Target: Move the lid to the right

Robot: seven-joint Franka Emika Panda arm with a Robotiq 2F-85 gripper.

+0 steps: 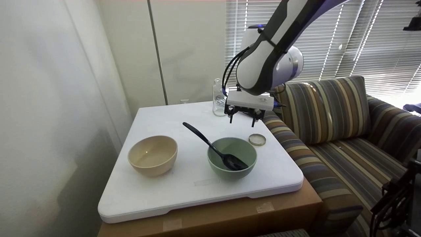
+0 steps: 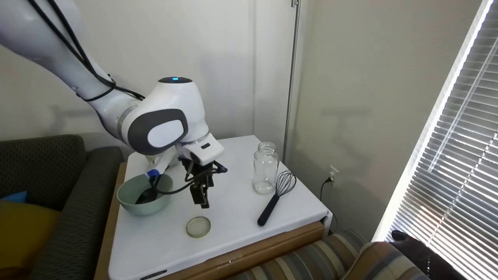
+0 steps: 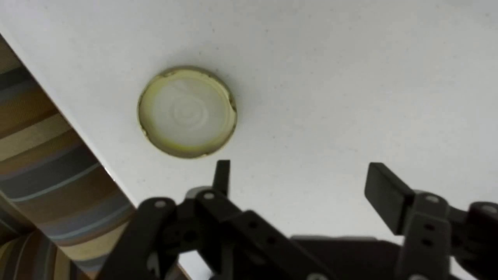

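The lid point(image 1: 257, 140) is a small round cream disc with a raised rim, lying flat with its hollow side up on the white table point(image 1: 148, 197). It lies beside the green bowl and near a table edge. It also shows in an exterior view point(image 2: 198, 227) and in the wrist view point(image 3: 188, 112), up and left of the fingers. My gripper point(image 1: 242, 123) hangs above the table, apart from the lid. In the wrist view my gripper point(image 3: 298, 165) has its fingers wide apart with nothing between them. In an exterior view the gripper point(image 2: 204, 194) is partly covered by cables.
The green bowl point(image 1: 217, 169) holds a black spoon point(image 1: 200, 135) that sticks out over its rim. A beige bowl point(image 1: 153, 169) stands apart from it. A clear glass jar point(image 2: 265, 167) and a whisk point(image 2: 269, 210) are near the far corner. A striped sofa point(image 1: 302, 164) adjoins the table.
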